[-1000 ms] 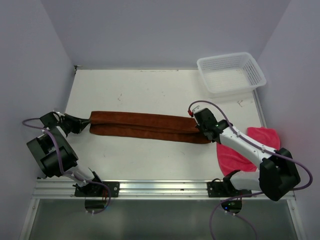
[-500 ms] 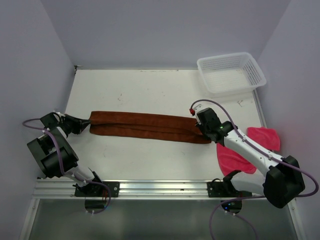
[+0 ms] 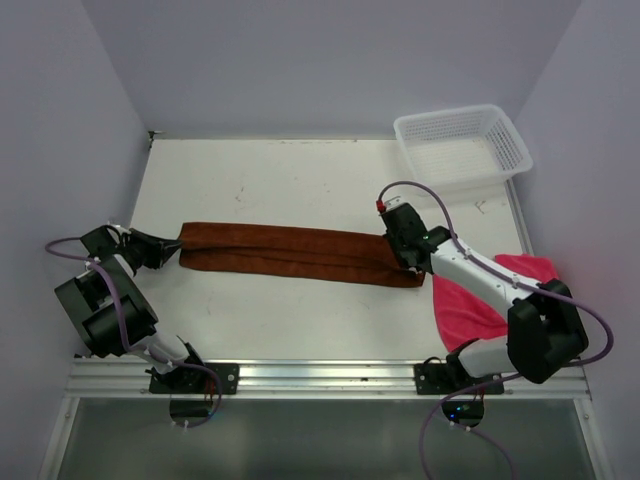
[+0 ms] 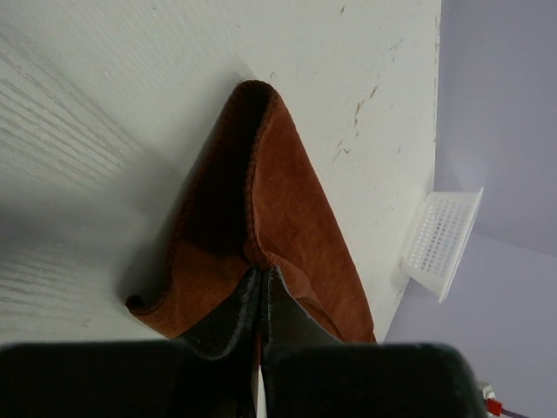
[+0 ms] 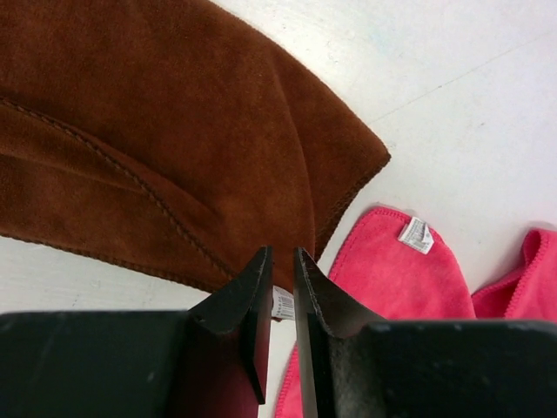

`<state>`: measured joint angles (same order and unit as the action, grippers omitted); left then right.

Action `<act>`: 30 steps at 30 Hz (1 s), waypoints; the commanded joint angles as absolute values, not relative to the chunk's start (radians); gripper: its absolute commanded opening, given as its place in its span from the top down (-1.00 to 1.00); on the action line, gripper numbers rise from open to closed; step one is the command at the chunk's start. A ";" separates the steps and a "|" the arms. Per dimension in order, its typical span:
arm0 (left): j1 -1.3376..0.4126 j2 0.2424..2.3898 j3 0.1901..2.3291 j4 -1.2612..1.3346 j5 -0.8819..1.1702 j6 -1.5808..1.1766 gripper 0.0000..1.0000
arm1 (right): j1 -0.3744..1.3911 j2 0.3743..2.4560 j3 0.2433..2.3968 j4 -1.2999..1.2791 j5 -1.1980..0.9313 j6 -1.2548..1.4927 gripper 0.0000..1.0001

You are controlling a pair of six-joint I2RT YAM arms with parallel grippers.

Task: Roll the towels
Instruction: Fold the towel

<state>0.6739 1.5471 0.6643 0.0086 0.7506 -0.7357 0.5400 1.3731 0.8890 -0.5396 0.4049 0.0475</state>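
A long rust-brown towel (image 3: 290, 252) lies flat across the table, folded lengthwise. My left gripper (image 3: 176, 245) is shut on its left end; in the left wrist view the pinched brown towel (image 4: 291, 218) rises in a ridge from my left gripper (image 4: 259, 272). My right gripper (image 3: 404, 260) hovers over the right end. In the right wrist view, my right gripper (image 5: 278, 254) shows a narrow gap with nothing in it, above the brown towel (image 5: 174, 131) near its corner and a white label. A pink towel (image 3: 470, 310) lies crumpled under the right arm, and the pink towel (image 5: 392, 279) stops just short of the brown corner.
A white mesh basket (image 3: 455, 112) stands at the far right corner; the left wrist view shows the basket (image 4: 439, 239) too. Purple walls close the table on three sides. A metal rail (image 3: 320, 372) runs along the near edge.
The right gripper has shifted slightly toward the far left over the towel's end, and the right arm's elbow has drawn in. The left gripper and brown towel stay put.
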 commanded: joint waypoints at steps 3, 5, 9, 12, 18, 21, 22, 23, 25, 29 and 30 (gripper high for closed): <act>0.681 1.520 0.663 0.031 0.744 -0.703 1.00 | 0.535 1.407 0.900 -0.500 0.370 0.103 0.65; 0.681 1.523 0.663 0.032 0.747 -0.703 1.00 | 0.537 1.405 0.882 -0.499 0.365 0.101 0.66; 0.681 1.526 0.663 0.037 0.750 -0.706 1.00 | 0.535 1.393 0.847 -0.499 0.342 0.104 0.68; 0.681 1.526 0.661 0.038 0.750 -0.706 1.00 | 0.535 1.385 0.824 -0.499 0.311 0.113 0.69; 0.680 1.532 0.658 0.043 0.756 -0.707 1.00 | 0.535 1.402 0.821 -0.528 0.238 0.132 0.70; 0.681 1.535 0.660 0.044 0.759 -0.709 1.00 | 0.537 1.413 0.819 -0.546 0.195 0.138 0.70; 0.680 1.537 0.660 0.044 0.759 -0.709 1.00 | 0.535 1.416 0.813 -0.548 0.193 0.144 0.70; 0.681 1.537 0.660 0.046 0.759 -0.709 1.00 | 0.535 1.416 0.810 -0.545 0.186 0.147 0.70; 0.680 1.539 0.661 0.046 0.761 -0.709 1.00 | 0.535 1.431 0.818 -0.551 0.175 0.150 0.70; 0.681 1.546 0.664 0.043 0.764 -0.706 0.96 | 0.535 1.471 0.834 -0.566 0.170 0.156 0.69; 0.681 1.546 0.663 0.043 0.764 -0.704 0.95 | 0.535 1.489 0.844 -0.574 0.172 0.155 0.70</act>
